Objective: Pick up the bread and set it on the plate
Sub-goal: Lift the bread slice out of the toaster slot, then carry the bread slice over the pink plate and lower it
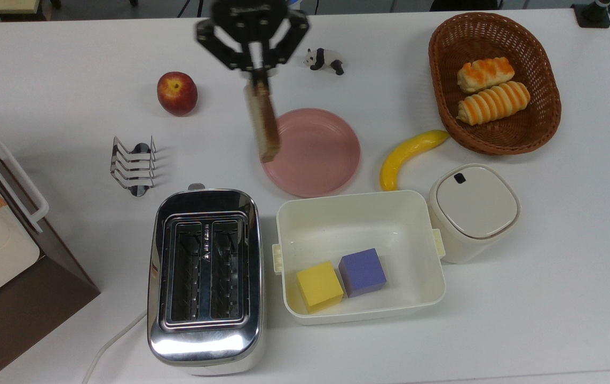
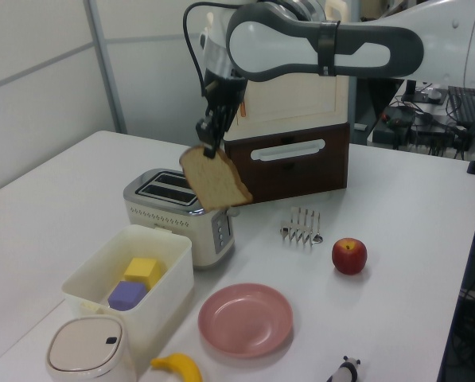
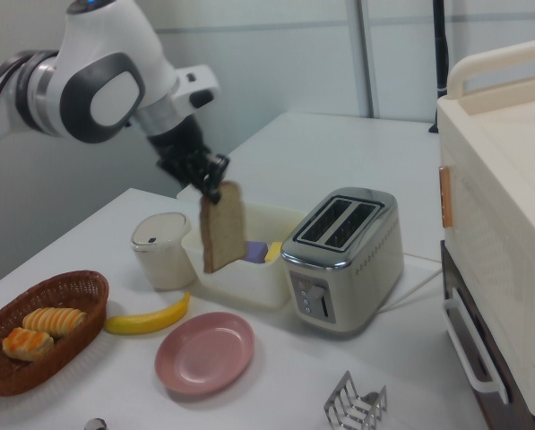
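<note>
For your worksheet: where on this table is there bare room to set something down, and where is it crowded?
Free: the table along the top view's right and bottom edges. Crowded: the middle, where toaster, white tub, lidded jar, banana and plate cluster.

pink plate, light brown bread, red apple.

**Item count**

1 bread slice, 1 plate, 1 toaster, 1 toast rack, 1 apple, 1 banana, 1 panda figure, 1 basket with 2 rolls, 1 tub with 2 cubes, 1 lidded canister.
</note>
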Action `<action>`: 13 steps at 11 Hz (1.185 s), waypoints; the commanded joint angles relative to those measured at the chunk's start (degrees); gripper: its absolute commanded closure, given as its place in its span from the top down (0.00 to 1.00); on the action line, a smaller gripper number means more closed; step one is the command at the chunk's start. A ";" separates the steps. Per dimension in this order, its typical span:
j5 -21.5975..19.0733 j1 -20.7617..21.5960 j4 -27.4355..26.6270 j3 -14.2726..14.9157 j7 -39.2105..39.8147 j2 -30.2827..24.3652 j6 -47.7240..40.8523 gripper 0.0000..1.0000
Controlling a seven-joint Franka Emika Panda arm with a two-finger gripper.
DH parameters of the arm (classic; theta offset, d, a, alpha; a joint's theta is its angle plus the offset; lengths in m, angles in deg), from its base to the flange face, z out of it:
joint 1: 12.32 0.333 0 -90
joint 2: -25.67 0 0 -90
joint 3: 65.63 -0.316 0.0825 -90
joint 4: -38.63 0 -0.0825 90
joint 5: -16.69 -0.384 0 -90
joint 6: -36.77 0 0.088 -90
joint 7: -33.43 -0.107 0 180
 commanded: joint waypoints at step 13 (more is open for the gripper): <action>26.05 18.17 -23.00 3.35 -7.89 1.15 8.55 1.00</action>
